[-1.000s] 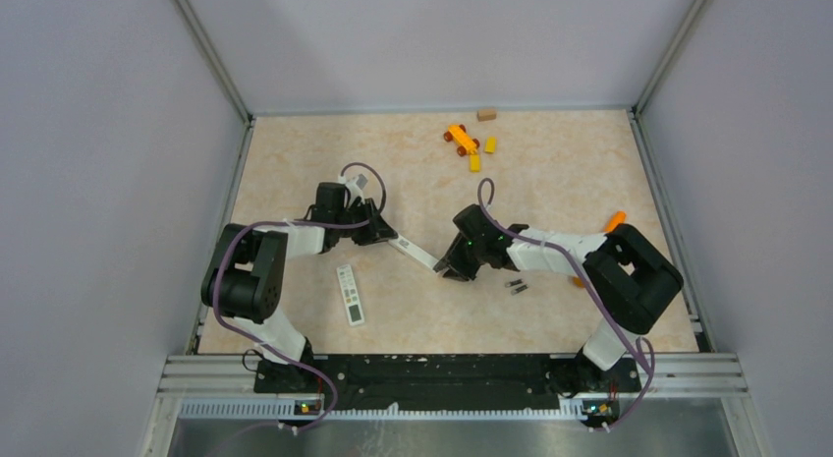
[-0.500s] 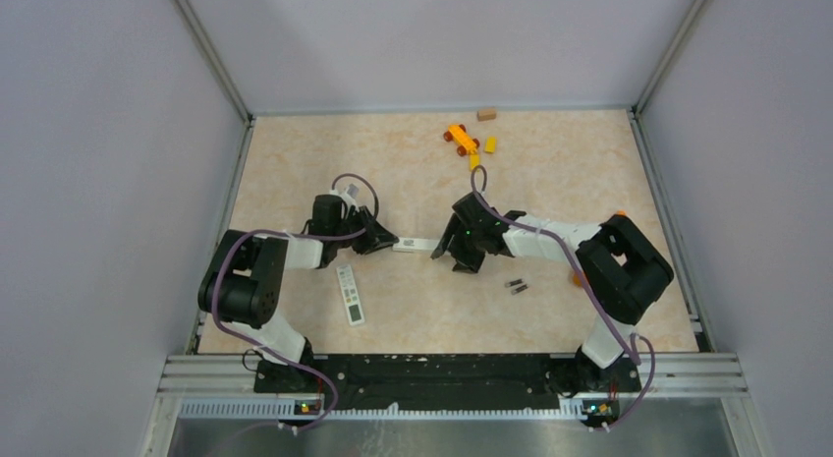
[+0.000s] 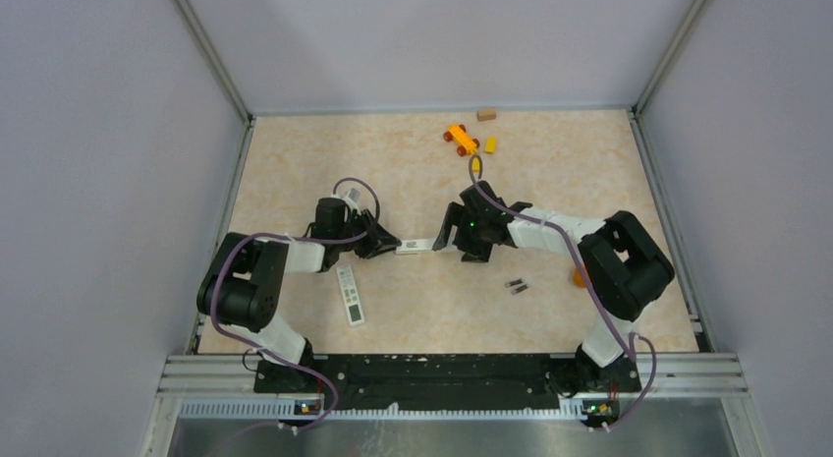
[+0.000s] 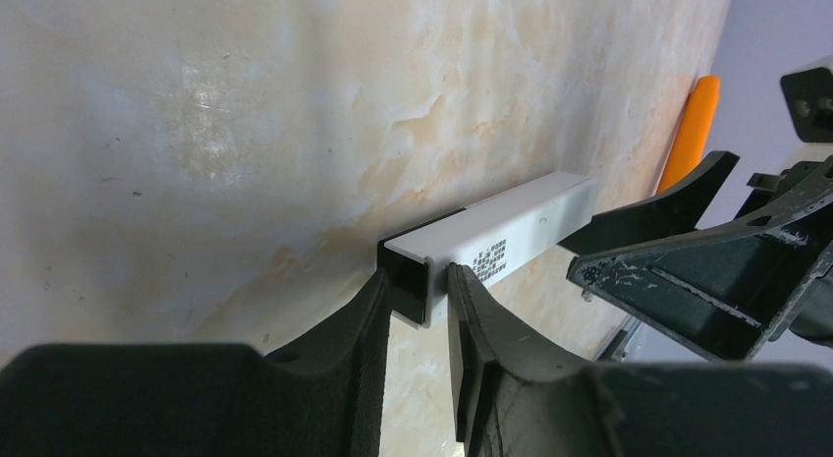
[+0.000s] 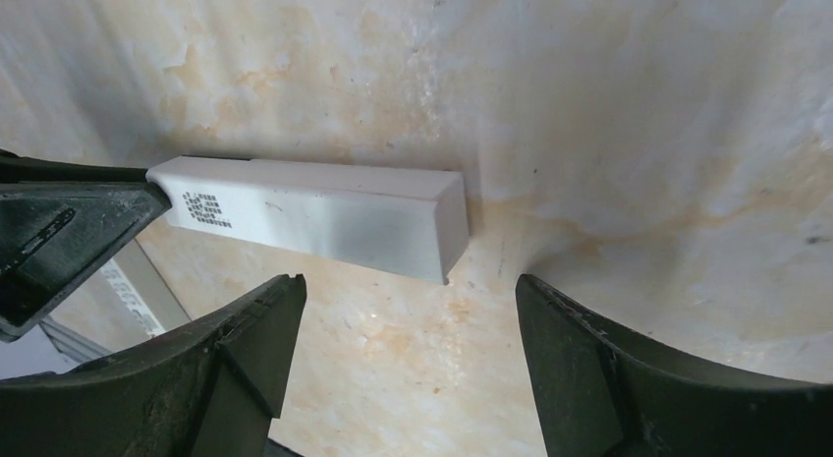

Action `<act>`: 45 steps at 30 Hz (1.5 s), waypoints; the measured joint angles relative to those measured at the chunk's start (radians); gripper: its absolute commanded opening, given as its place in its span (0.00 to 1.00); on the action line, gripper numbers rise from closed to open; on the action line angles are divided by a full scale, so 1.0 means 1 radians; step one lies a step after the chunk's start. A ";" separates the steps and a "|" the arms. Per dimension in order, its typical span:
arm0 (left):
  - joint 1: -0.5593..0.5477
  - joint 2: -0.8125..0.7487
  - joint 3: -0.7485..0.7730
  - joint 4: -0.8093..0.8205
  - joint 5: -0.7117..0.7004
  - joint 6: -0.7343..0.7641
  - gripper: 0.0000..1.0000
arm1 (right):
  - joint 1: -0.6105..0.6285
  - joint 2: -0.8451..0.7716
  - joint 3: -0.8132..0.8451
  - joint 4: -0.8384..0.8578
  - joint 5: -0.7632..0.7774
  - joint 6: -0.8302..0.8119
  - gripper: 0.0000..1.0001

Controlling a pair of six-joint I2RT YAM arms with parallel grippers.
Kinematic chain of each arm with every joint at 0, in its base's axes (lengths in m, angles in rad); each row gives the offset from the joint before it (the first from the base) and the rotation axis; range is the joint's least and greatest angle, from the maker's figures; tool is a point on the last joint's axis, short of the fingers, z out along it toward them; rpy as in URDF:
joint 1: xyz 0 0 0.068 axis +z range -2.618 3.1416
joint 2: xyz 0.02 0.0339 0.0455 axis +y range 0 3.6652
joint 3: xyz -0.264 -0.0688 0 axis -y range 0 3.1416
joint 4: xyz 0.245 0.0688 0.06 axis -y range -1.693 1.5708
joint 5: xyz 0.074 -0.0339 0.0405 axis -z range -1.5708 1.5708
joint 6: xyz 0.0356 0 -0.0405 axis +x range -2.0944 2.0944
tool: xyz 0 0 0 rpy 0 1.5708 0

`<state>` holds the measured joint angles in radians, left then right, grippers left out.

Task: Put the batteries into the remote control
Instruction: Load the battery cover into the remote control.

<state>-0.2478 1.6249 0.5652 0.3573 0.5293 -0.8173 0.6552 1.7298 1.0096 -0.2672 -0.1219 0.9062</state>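
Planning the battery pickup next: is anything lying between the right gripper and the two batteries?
Nothing visible does. The two small dark cylindrical batteries lie on the marbled beige tabletop behind the open right gripper, which points away from them, at the slim white bar-shaped remote control clamped in the left gripper.

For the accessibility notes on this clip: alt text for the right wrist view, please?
A white bar with a small printed code crosses the frame, its left end clamped by the left gripper. The right gripper stands wide open in the foreground, fingers either side of the bar's free end, not touching it. Marbled beige table behind.
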 measured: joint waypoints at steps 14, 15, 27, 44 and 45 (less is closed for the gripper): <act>0.000 -0.003 0.003 -0.018 -0.006 0.003 0.34 | -0.022 0.021 0.024 0.051 -0.014 -0.243 0.43; 0.000 -0.004 0.003 -0.020 -0.007 0.004 0.34 | -0.022 0.025 0.025 0.048 -0.012 -0.245 0.40; -0.003 -0.020 0.004 -0.061 -0.005 0.009 0.41 | -0.024 0.040 0.040 0.037 0.000 -0.253 0.23; -0.004 -0.031 0.004 -0.098 0.021 0.016 0.34 | -0.033 0.060 0.074 -0.011 0.053 -0.283 0.58; -0.004 -0.031 0.005 -0.098 0.022 0.018 0.34 | -0.033 0.059 0.075 -0.013 0.056 -0.290 0.58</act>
<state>-0.2516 1.5940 0.5697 0.2592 0.5510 -0.7998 0.6224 1.7889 1.0843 -0.2798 -0.0662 0.6167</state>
